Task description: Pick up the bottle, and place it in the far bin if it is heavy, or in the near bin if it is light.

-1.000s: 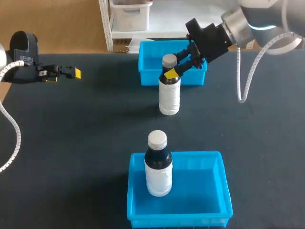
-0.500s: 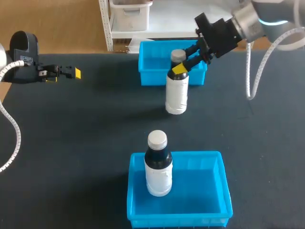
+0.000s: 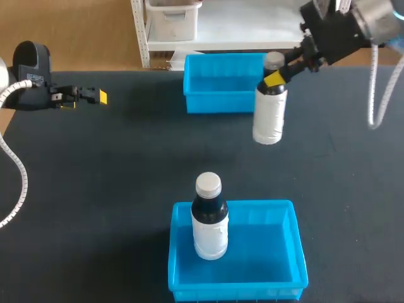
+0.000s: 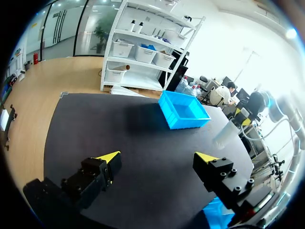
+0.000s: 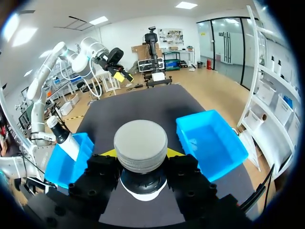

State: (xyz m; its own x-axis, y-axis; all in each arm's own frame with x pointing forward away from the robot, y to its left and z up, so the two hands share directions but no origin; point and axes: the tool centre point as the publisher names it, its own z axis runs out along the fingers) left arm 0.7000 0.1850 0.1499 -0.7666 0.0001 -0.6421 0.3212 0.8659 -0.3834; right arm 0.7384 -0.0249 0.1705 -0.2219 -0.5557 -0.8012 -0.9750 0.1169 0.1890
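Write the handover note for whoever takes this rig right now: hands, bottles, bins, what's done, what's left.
Right hand: shut on the neck of the held bottle, which hangs upright to the right of the far bin in the head view, not in it.
Left hand: open, empty, near the left side of the table.
Near bin: a second bottle stands upright in it. The far bin holds no bottle.
Done: bottle grasped.
Left: judge its weight, set it in the far bin if heavy or the near bin if light, then release.

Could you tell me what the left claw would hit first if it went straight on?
Probably the table top, short of the far bin; only table lies between, though height is unclear.
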